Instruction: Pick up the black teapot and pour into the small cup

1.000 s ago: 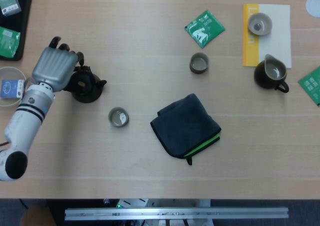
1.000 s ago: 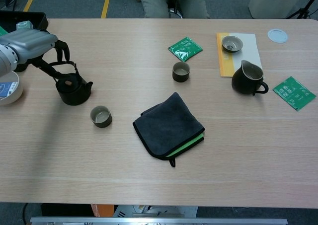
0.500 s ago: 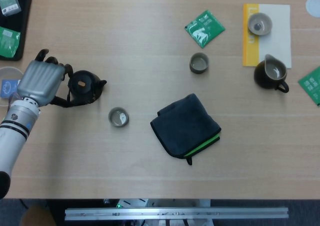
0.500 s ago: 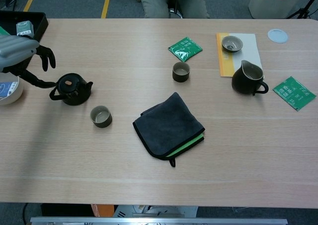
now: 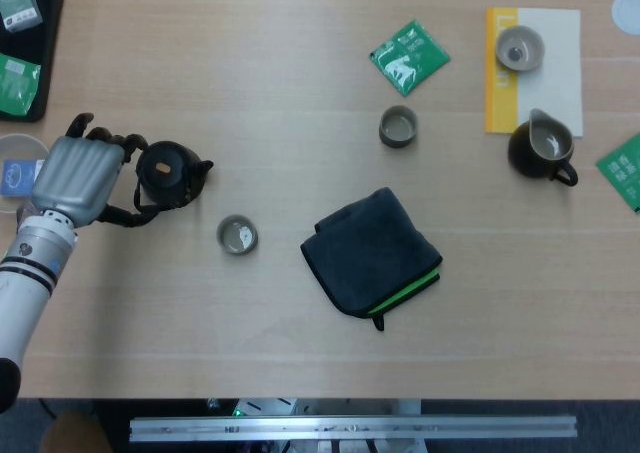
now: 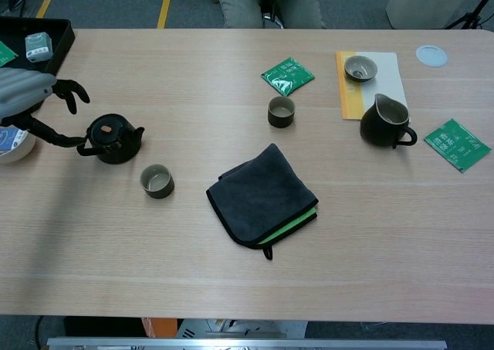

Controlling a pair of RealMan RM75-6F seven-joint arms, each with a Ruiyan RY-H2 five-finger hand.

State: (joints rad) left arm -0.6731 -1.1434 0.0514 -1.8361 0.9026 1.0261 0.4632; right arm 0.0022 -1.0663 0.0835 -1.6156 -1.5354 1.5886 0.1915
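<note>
The black teapot (image 5: 168, 173) (image 6: 113, 137) stands upright on the table at the left, spout pointing right and wire handle folded down toward its left side. My left hand (image 5: 75, 178) (image 6: 23, 99) is just left of it, fingers spread and holding nothing. Its thumb reaches toward the lowered handle; I cannot tell whether they touch. The small cup (image 5: 238, 235) (image 6: 157, 181) sits on the table a little right of and nearer than the teapot, apart from it. My right hand shows in neither view.
A dark folded cloth (image 5: 372, 252) lies mid-table. Behind it stand another cup (image 5: 398, 126) and a green packet (image 5: 409, 56). A dark pitcher (image 5: 540, 148) and a bowl (image 5: 519, 47) on a card are far right. A white bowl (image 6: 11, 141) and a black tray (image 6: 46, 27) are beside my left hand.
My left hand has drawn back to the left, off the teapot. The handle it held upright a second ago now lies folded down. The teapot remains on the table.
</note>
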